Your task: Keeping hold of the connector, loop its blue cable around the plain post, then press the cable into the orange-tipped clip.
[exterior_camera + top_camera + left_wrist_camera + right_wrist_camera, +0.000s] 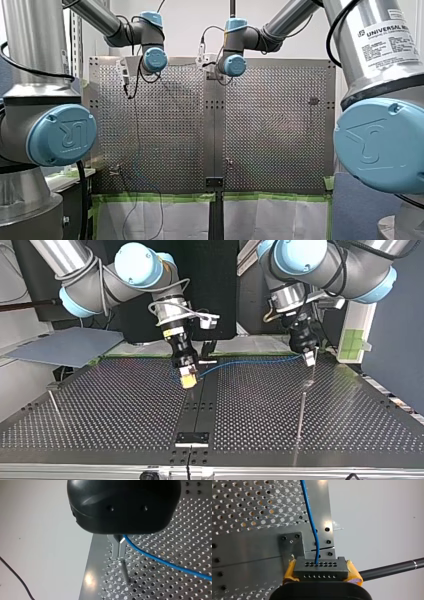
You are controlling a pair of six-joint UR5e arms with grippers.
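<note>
In the top view my right gripper (pixel 188 381), with yellow pads, hangs over the middle of the perforated table (pixel 125 405), shut on a dark connector (pixel 320 568). The blue cable (pixel 250 361) runs from it across to my left gripper (pixel 310 359) at that view's right. The left gripper's metal fingers (pixel 116 546) are shut on the cable (pixel 160 560). A plain metal post (pixel 301 410) stands just below and in front of the left gripper, and shows under the fingertips as the post (pixel 124 571) in the left wrist view. No orange-tipped clip shows.
A thin rod (pixel 55 407) stands at the top view's left. A black bracket (pixel 192 438) sits on the table's centre seam near the front edge. A grey sheet (pixel 65 346) lies beyond the table's far left. A black bar (pixel 392 568) crosses beside my right gripper.
</note>
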